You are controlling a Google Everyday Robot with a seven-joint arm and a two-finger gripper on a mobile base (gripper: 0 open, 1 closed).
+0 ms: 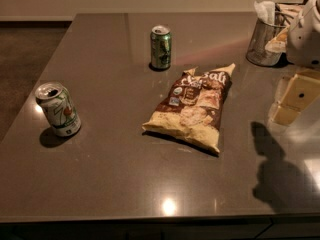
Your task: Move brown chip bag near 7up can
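Flat on the table point(110, 174), well apart from the 7up can point(59, 109) near its left edge, the brown chip bag point(192, 109) looks light, crinkly and crushable, best pinched gently at a crimped end by the claw point(287, 106) hanging to its right, which is fully open.

- Cans: two. One 7up can point(58, 110), white with green markings, stands near the table's left edge. One green can point(161, 47) stands towards the far side.
- Bags: one. The chip bag point(192, 109) lies flat near the middle of the table.
- Cups: one. The metal cup point(261, 43) stands at the far right and holds white paper point(265, 10).
- Tables: one. The table point(115, 174) is dark grey.
- Grippers: one. The gripper point(292, 101) is at the right edge of the view, above the table, right of the chip bag.
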